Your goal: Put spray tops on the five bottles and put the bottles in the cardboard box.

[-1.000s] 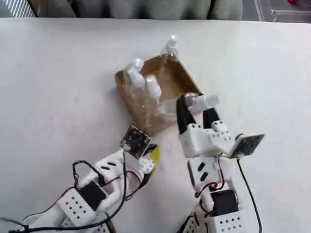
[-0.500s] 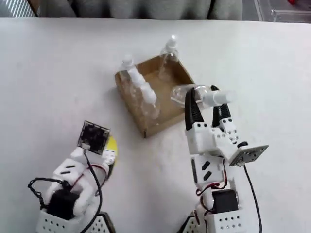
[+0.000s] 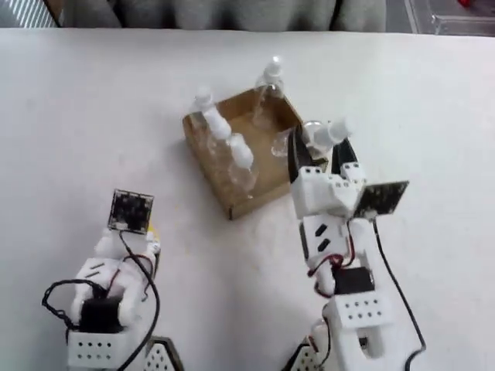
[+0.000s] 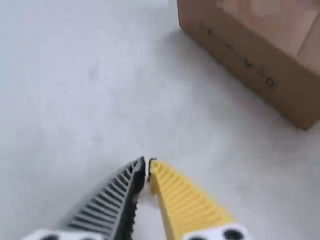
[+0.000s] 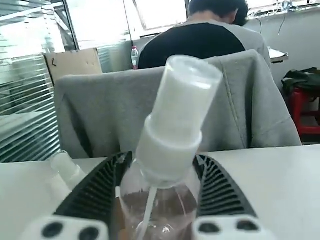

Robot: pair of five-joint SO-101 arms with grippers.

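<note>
Over the right rim of the box (image 3: 264, 178), your right hand (image 3: 315, 151) is grasping a capped bottle (image 3: 309, 134).
Its clear body leans in above the box and its spray top (image 5: 175, 120) points away. More capped bottles (image 3: 224, 139) sit inside. Your left hand (image 4: 147, 167) is clenched on nothing, low over the desk (image 3: 93, 116), well apart from the box.

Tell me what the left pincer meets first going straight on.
Likely the bare white table: the shut left pincer points down at it, and the brown cardboard box seems off to the side of that line, though depth is unclear.
</note>
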